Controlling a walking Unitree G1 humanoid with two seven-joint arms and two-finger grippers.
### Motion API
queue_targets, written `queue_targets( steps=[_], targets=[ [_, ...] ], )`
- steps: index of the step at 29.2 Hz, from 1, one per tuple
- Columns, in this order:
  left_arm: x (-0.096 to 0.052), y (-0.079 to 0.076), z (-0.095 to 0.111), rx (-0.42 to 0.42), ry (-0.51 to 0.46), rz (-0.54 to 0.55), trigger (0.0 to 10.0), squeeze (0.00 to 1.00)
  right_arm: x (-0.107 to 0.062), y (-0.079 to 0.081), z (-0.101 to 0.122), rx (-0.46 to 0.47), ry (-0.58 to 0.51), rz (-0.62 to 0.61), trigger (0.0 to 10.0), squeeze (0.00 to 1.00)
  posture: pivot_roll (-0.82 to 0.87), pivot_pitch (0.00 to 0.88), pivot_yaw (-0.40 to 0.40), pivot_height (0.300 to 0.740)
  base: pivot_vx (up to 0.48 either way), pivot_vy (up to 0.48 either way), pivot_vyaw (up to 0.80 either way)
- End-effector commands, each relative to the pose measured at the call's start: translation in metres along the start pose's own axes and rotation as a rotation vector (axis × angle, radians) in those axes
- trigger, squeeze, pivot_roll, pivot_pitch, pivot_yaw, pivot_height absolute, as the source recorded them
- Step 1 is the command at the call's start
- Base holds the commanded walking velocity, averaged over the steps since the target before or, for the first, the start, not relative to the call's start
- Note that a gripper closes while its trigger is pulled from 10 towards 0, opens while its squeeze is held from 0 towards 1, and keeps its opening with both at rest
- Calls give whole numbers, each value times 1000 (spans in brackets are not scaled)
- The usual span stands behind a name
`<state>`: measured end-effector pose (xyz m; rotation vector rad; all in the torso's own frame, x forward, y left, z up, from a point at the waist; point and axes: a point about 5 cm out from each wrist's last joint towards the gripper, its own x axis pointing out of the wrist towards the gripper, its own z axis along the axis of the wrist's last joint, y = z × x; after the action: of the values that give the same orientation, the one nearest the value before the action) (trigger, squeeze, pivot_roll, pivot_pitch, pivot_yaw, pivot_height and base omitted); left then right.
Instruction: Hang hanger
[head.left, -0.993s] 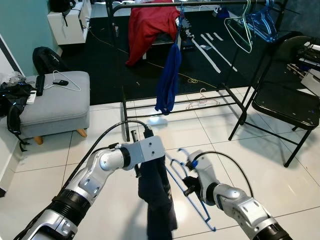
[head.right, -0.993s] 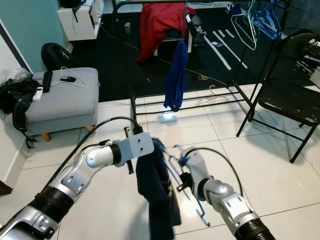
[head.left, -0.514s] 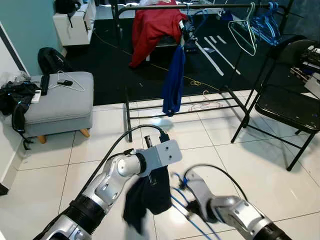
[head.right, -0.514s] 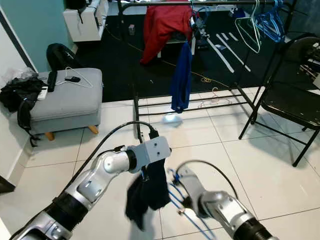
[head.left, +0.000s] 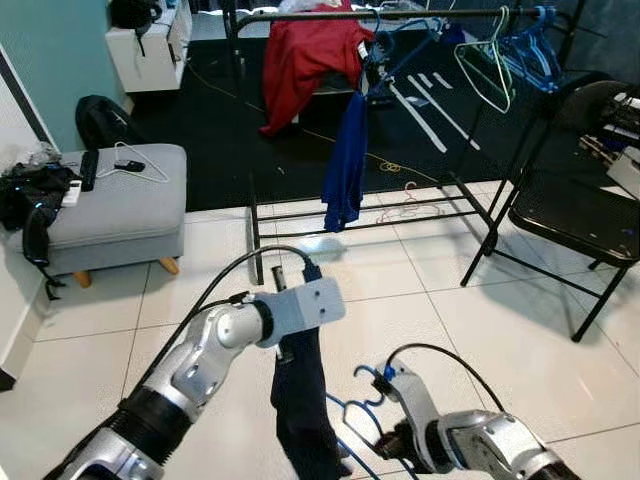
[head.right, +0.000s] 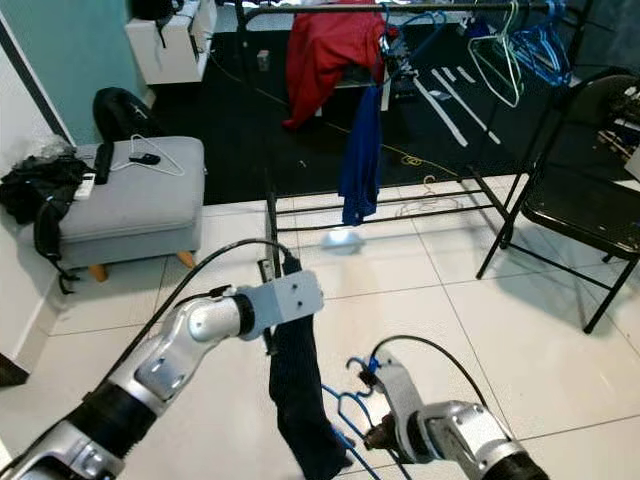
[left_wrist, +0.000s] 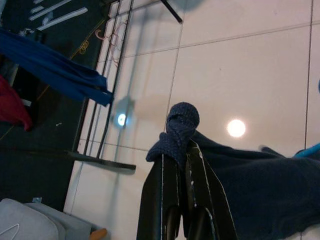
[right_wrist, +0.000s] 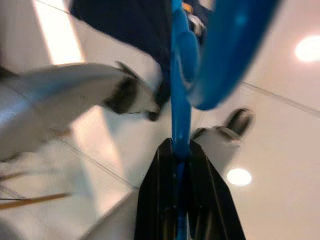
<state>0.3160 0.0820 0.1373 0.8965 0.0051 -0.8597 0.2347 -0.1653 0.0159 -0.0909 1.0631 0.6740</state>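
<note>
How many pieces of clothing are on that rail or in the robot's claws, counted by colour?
Red garment on the rail: 0
Blue garment on the rail: 1
Dark navy garment in the left claw: 1
Total: 2

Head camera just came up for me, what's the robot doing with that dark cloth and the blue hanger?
The left gripper is shut on a dark navy garment, which hangs down over the tiled floor. The right gripper is shut on a blue hanger, low beside the garment. The clothes rack stands ahead with a blue garment and spare hangers. Nothing is hung yet.
</note>
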Motion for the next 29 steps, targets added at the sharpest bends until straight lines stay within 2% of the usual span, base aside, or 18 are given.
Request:
queue_targets(
  steps=[1,2,4,5,6,7,8,9,10,11,13,14,15,17,19,22,25,29],
  targets=[
    [-2,-1,-5,25,26,-17,10000,0,-1,-2,-1,-33,7,-29,10000,0,-53,99,-1,740,0,0,0],
    [-3,-1,-8,28,39,-24,10000,0,-3,5,13,188,-139,88,10000,0,-55,99,-2,740,0,0,0],
    [-4,-1,-12,21,52,-31,10000,0,-5,1,16,280,-196,88,10000,0,-51,101,-3,740,0,0,0],
    [-6,0,-17,22,68,-37,10000,0,-6,-13,0,70,-52,-96,10000,0,-56,101,-2,740,0,0,0],
    [-6,0,-17,22,68,-37,10000,0,-6,-13,0,70,-52,-96,10000,0,-56,101,-2,740,0,0,0],
    [-7,0,-20,7,85,-45,10000,0,-7,1,20,356,-237,101,10000,0,-55,100,-3,740,0,0,0],
    [-7,0,-20,7,85,-45,10000,0,-7,1,20,356,-237,101,10000,0,-55,100,-3,740,0,0,0],
    [-9,1,-24,-5,100,-54,10000,0,-12,3,33,546,-369,207,10000,0,-44,102,-2,740,0,0,0],
    [-9,1,-24,-5,100,-54,10000,0,-12,3,33,546,-369,207,10000,0,-44,102,-2,740,0,0,0],
    [-11,0,-28,2,118,-68,10000,0,-16,-26,25,170,-215,-192,10000,0,-57,100,0,740,0,0,0],
    [-13,1,-31,-12,130,-61,10000,0,-23,-39,39,196,-359,-317,10000,0,-51,100,6,740,0,0,0],
    [-13,2,-33,-56,132,-32,10000,0,-32,-48,58,520,-595,-258,10000,0,-58,99,6,740,0,0,0],
    [-13,2,-33,-56,132,-32,10000,0,-32,-48,58,520,-595,-258,10000,0,-58,99,6,740,0,0,0],
    [-12,5,-36,-159,129,40,10000,0,-39,-62,57,1180,-864,-45,10000,0,-48,100,1,740,0,0,0],
    [-11,4,-38,-203,131,65,10000,0,-40,-59,57,1190,-876,18,10000,0,-54,98,0,740,0,0,0],
    [-11,1,-40,-229,132,74,10000,0,-37,-48,52,801,-711,-94,10000,0,-52,99,-2,740,0,0,0],
    [-11,1,-40,-229,132,74,10000,0,-37,-48,52,801,-711,-94,10000,0,-52,99,-2,740,0,0,0],
    [-10,-1,-38,-203,110,68,10000,0,-28,-25,47,609,-573,-15,10000,0,-51,98,-9,740,0,0,0]
  ],
)
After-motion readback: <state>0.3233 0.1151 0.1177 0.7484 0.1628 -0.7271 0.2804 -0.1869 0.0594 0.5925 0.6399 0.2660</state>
